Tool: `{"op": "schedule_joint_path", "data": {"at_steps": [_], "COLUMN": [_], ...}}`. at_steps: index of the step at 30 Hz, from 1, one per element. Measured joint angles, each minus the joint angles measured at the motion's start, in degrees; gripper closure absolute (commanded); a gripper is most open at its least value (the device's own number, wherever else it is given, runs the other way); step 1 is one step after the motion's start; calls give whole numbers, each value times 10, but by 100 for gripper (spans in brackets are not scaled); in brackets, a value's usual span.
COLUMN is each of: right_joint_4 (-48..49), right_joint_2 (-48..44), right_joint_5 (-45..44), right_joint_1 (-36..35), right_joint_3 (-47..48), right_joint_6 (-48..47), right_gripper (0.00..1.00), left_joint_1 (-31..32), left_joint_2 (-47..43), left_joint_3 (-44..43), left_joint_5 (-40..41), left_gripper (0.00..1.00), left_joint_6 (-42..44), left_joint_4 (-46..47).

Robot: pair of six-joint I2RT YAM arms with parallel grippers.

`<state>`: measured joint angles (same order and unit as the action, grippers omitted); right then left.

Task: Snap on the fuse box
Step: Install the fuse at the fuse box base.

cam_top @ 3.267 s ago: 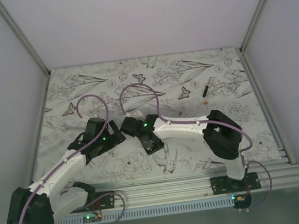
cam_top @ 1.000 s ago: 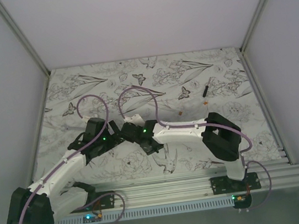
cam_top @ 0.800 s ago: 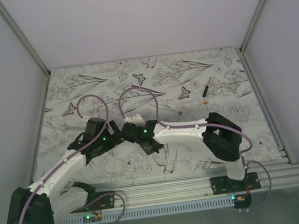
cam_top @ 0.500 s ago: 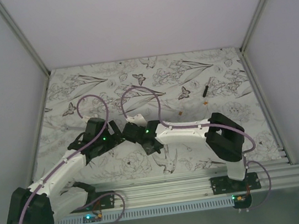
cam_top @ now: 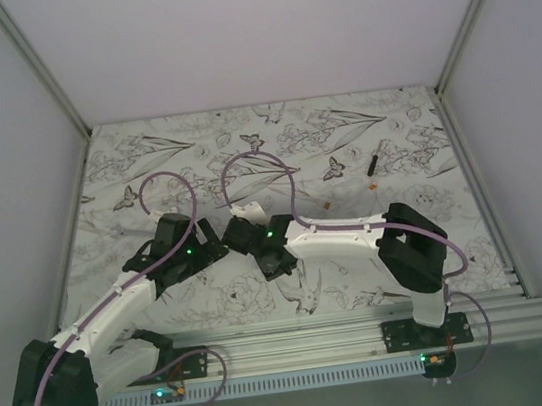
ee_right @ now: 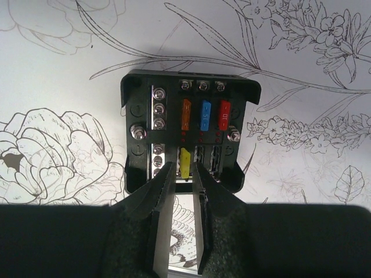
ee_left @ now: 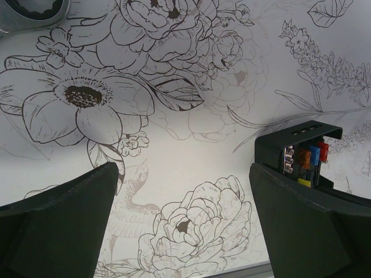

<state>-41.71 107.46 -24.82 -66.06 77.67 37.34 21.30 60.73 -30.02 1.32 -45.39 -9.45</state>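
The fuse box (ee_right: 191,130) lay flat on the tabletop (ee_right: 58,75), face up, under our right tool (ee_right: 182,167). That tool stood narrow about the yellow fuse (ee_right: 184,162) in the lower row; whether it pinched, we could not tell. The left tool (ee_left: 185,223) gaped wide just beside the fuse box. We judged the yellow fuse wanted a straight, square push, with the left tool bracing the fuse box against sliding.
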Motion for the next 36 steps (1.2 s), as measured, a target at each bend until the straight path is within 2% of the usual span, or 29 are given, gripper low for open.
{"op": "schedule_joint_path", "data": {"at_steps": [27,36], "right_joint_4": [13,20], "right_joint_2": [5,5], "right_joint_5": [5,20], "right_joint_1": [12,15], "right_joint_3": [-7,-10], "right_joint_6": [8,8], "right_gripper": [83,95], "left_joint_1": [0,0], "left_joint_2": [0,0], "left_joint_3": [0,0], "left_joint_5": [-2,-4], "left_gripper": [0,0], "left_joint_6": [0,0], "left_joint_4": [0,0]}}
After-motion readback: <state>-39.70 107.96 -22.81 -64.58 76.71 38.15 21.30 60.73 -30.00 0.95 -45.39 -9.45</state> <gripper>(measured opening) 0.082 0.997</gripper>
